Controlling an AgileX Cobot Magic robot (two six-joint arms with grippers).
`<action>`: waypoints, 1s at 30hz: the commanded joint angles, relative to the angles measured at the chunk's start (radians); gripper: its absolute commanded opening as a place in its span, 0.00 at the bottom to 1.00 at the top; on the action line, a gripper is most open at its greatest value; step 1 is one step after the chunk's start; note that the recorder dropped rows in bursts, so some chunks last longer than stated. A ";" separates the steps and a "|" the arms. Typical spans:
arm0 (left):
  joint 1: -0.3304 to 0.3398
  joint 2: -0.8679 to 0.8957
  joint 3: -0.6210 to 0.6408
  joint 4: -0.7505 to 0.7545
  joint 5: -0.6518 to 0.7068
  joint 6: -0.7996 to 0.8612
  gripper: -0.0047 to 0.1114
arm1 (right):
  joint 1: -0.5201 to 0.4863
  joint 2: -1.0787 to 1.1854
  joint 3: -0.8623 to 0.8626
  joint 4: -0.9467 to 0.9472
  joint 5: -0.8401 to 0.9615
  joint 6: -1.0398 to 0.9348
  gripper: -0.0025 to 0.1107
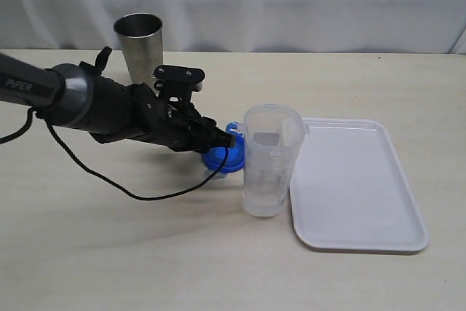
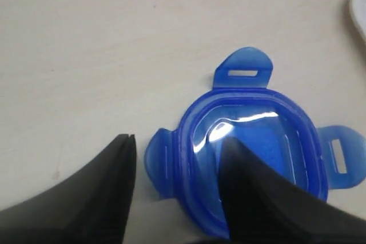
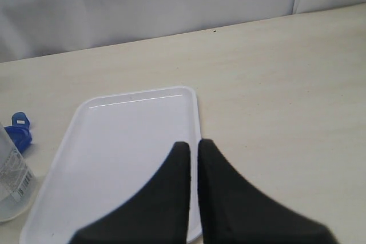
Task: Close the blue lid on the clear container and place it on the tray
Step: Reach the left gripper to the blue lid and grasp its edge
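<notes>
The blue lid (image 1: 220, 159) lies flat on the table against the left side of the clear container (image 1: 271, 162), which stands upright and uncovered. My left gripper (image 1: 227, 136) is low over the lid and open. In the left wrist view the lid (image 2: 260, 135) shows its flaps spread; one finger (image 2: 251, 192) is over its centre, the other finger (image 2: 108, 170) is outside a flap, and the left gripper (image 2: 177, 140) straddles that edge. The white tray (image 1: 357, 187) lies just right of the container. My right gripper (image 3: 193, 143) is shut with nothing in it, held up short of the tray.
A shiny steel cup (image 1: 140, 47) stands at the back, behind my left arm. The arm's black cable (image 1: 109, 180) trails over the table in front of it. A grey curtain hangs behind the table. The container's base (image 3: 11, 181) shows in the right wrist view.
</notes>
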 commanded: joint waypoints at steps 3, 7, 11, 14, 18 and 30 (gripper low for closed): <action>-0.001 0.019 -0.008 -0.010 -0.014 -0.005 0.41 | -0.001 -0.005 0.002 0.000 -0.004 0.001 0.06; -0.001 0.051 -0.008 -0.028 -0.015 -0.005 0.41 | -0.001 -0.005 0.002 0.000 -0.004 0.001 0.06; -0.001 0.051 -0.008 -0.025 -0.038 -0.005 0.41 | -0.001 -0.005 0.002 0.000 -0.004 0.001 0.06; -0.001 0.051 -0.008 -0.025 -0.038 -0.005 0.41 | -0.001 -0.005 0.002 0.000 -0.004 0.001 0.06; -0.001 0.049 -0.008 -0.055 -0.075 -0.005 0.41 | -0.001 -0.005 0.002 0.000 -0.004 0.001 0.06; -0.001 0.049 -0.008 -0.055 -0.106 -0.025 0.41 | -0.001 -0.005 0.002 0.000 -0.004 0.001 0.06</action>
